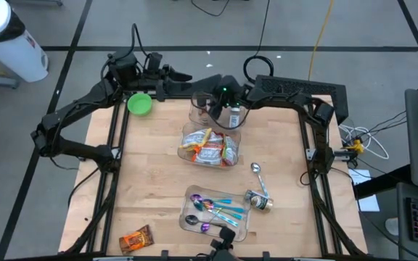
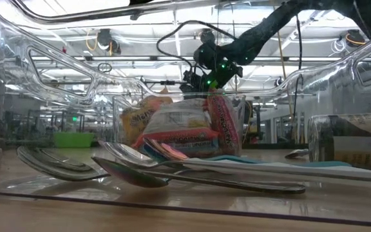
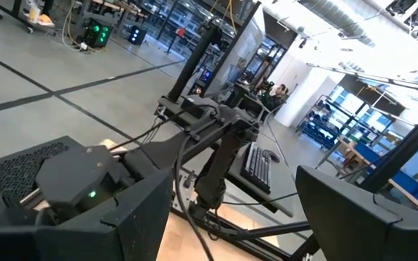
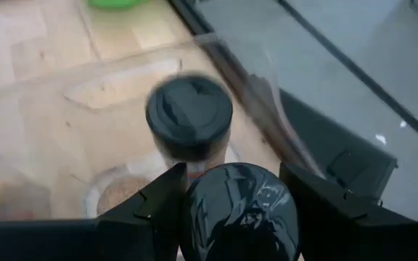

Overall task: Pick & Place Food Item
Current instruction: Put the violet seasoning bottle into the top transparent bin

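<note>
At the lower left of the overhead picture a brown-and-orange snack packet point(image 1: 136, 238) lies flat on the pale wooden desk point(image 1: 144, 181), near the front edge. Above it, at the upper left corner of the desk, sits a small bright green bowl point(image 1: 139, 104). The left tool point(image 1: 182, 77) rests just right of that bowl, over the desk's far edge, its fingers spread wide with nothing between them.

Toward the middle, a clear plastic bin of wrapped food packets point(image 1: 210, 148) stands in the centre of the desk, red, white and yellow wrappers heaped inside. Right behind it, in the upper middle, is a second clear plastic bin point(image 1: 212, 110) holding dark-lidded spice jars point(image 4: 189, 116). The right tool point(image 1: 223, 102) hangs over this bin, clamped on a jar with a glossy black lid point(image 4: 239, 204) held between its fingers, just beside another jar.

Lower down, a clear tray of coloured-handled spoons point(image 1: 216, 212) sits at the front. To its right lie a metal scoop point(image 1: 257, 176) and a toppled glass jar point(image 1: 260, 201).
</note>
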`<state>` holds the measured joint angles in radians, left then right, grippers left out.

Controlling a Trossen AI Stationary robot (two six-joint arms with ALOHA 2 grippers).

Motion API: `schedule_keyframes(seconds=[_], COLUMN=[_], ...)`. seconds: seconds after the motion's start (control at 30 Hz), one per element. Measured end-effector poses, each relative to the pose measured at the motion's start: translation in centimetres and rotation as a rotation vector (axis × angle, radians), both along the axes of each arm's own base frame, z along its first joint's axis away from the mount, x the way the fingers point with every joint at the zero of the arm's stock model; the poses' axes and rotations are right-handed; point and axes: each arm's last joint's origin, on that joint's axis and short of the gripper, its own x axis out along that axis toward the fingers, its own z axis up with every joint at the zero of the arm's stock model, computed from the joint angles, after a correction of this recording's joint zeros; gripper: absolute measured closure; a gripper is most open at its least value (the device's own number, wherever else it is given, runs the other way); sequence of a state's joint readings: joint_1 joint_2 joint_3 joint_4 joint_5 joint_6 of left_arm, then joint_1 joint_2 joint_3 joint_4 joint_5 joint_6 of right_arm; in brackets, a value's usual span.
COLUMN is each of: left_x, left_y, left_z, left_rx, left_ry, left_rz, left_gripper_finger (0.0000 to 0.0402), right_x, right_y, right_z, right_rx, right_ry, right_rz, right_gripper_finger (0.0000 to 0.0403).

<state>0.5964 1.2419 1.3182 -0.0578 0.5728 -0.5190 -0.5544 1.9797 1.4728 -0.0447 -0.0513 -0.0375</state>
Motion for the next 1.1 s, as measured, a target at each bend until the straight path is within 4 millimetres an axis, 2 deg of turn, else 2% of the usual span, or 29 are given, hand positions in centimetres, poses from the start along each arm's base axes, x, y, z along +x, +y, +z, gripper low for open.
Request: schedule_keyframes(seconds=[0.5, 0.67, 0.83, 0.9, 1.1], left_x=[0.05, 0.05, 0.27, 0.37, 0.65], left_y=[-0.05, -0.05, -0.40, -0.57, -1.03], left_z=[0.00, 0.00, 0.00, 0.00, 0.00], left_rx=[-0.019, -0.034, -0.026, -0.020, -0.015], left_ry=[0.000, -0.001, -0.001, -0.001, -0.001], left_rz=[0.008, 0.008, 0.004, -0.003, -0.011], left_gripper_finger=[0.0105, 0.0105, 0.0105, 0.0105, 0.0105], right_x=[0.00, -0.10, -0.18, -0.21, -0.04], right_y=[-0.11, -0.29, -0.43, -0.49, -0.35], right_z=[0.21, 0.22, 0.24, 0.25, 0.34], right_rx=[-0.009, -0.043, -0.048, -0.043, -0.043], right_ry=[-0.010, 0.010, 0.010, 0.005, -0.008], right_rz=[-0.005, -0.059, -0.107, -0.114, -0.104], right_gripper_finger=[0.0213, 0.0211, 0.0133, 0.0115, 0.0117])
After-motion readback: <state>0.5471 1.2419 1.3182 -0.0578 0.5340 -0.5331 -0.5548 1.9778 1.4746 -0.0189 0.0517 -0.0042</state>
